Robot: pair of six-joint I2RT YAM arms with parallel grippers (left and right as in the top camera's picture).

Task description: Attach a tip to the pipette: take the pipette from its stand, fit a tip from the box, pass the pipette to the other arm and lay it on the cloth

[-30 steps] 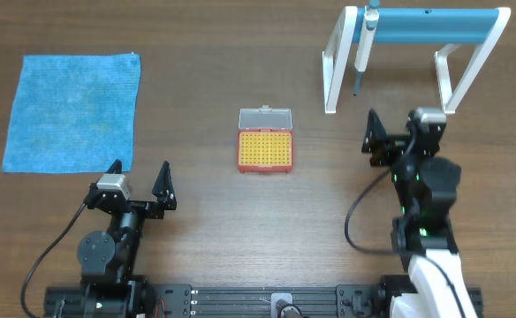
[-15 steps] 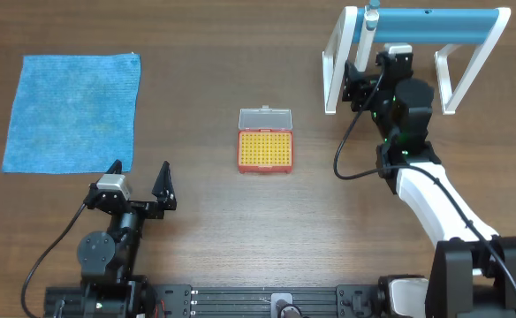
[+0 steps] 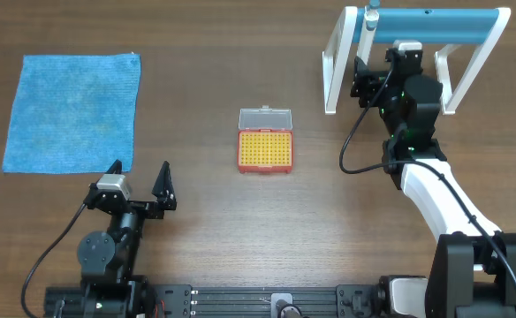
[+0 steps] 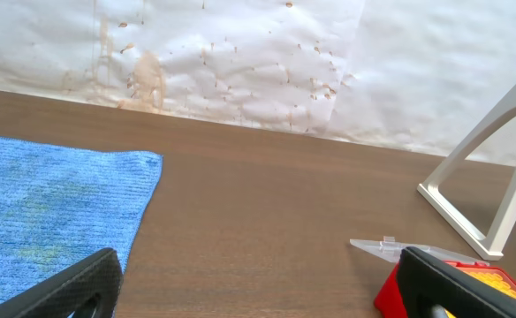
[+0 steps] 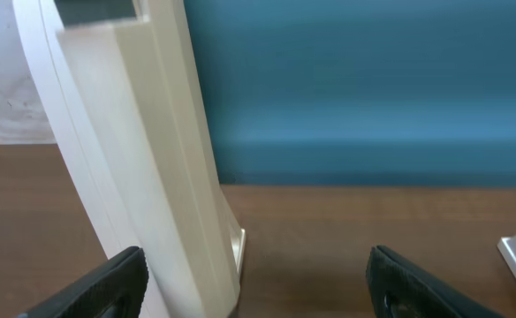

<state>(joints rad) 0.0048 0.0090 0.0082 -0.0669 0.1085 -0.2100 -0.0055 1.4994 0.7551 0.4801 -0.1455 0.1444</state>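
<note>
The pipette hangs on its stand at the worktop's far right, with the right gripper close up to it, jaws spread, and the left gripper near the cloth, jaws also spread.

Pipette: head cut off at the far edge of the top view, lower shaft hidden behind the right gripper.

Tip box: in the left wrist view, partly hidden behind the left gripper and cut off at the picture's edge.

Tips: too small to count.

Cloth: left part cut off in the left wrist view.
</note>
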